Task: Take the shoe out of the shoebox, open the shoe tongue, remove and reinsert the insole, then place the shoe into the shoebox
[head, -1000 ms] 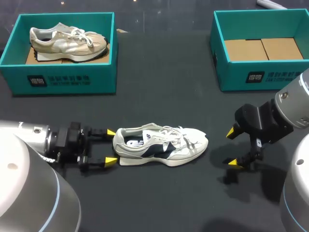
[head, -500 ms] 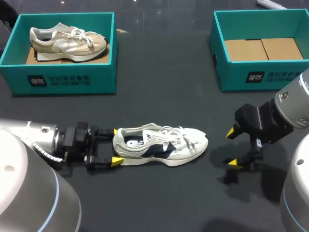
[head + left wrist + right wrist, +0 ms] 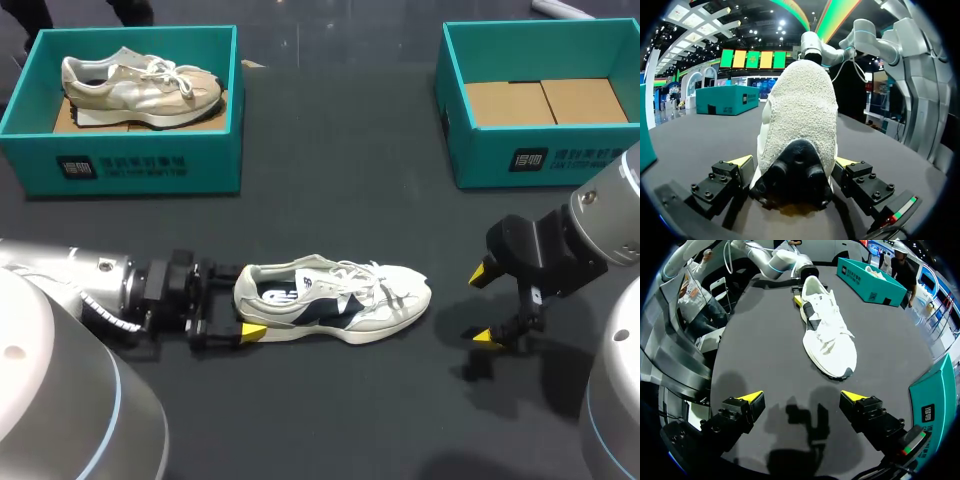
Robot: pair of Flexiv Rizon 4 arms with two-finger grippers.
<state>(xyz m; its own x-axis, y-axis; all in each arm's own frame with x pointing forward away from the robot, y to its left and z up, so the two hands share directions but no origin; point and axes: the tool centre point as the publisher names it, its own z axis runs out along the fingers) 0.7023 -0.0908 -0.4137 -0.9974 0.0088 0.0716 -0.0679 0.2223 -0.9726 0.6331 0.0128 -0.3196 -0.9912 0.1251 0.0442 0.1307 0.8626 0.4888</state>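
A white shoe with navy panels lies on its sole in the middle of the black table, toe to the right. My left gripper is open, one finger on each side of the heel. In the left wrist view the fuzzy heel fills the space between the fingers of the left gripper. My right gripper hangs open a little right of the toe, holding nothing. From the right wrist, the shoe lies ahead of the open right gripper.
A teal shoebox at the back left holds a beige shoe. A second teal shoebox at the back right has only cardboard in it. Bare black table lies between the boxes and in front of the shoe.
My left gripper has slid right along the table, so its fingers now straddle the shoe's heel. The shoe and my right arm have not moved.
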